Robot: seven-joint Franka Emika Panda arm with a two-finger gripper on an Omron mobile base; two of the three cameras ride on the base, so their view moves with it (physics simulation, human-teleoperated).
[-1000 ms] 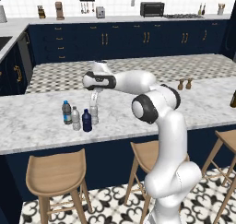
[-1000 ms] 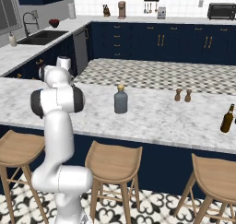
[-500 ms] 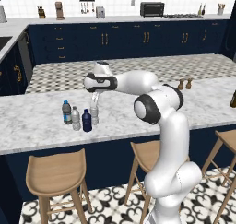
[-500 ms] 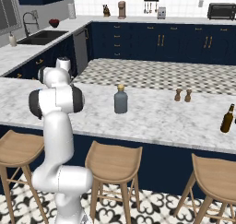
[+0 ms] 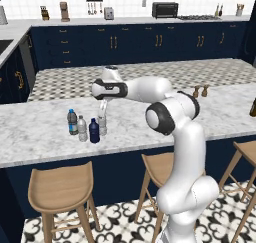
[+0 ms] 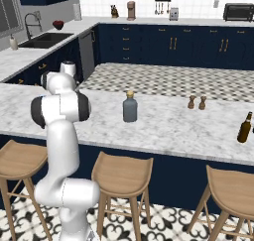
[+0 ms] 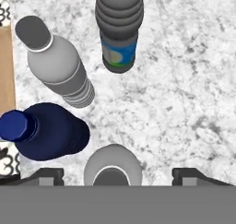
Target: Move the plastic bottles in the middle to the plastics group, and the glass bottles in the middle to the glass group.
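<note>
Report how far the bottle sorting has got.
Looks done: the opaque navy plastic bottle stands beside the blue-capped, blue-labelled water bottle and the clear grey bottle. In hand: the gripper has its jaws open astride the clear greyish dark-grey-capped bottle, next to that group. Left: the grey-green cork-topped glass bottle stands mid-counter, far from the dark brown bottle.

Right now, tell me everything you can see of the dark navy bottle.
The navy bottle is small, opaque and dark blue, plastic-looking, with a brighter blue screw cap. It stands upright on the white marble counter, front of the cluster in the left base view, close beside two clear grey bottles. Whether they touch it is unclear.
</note>
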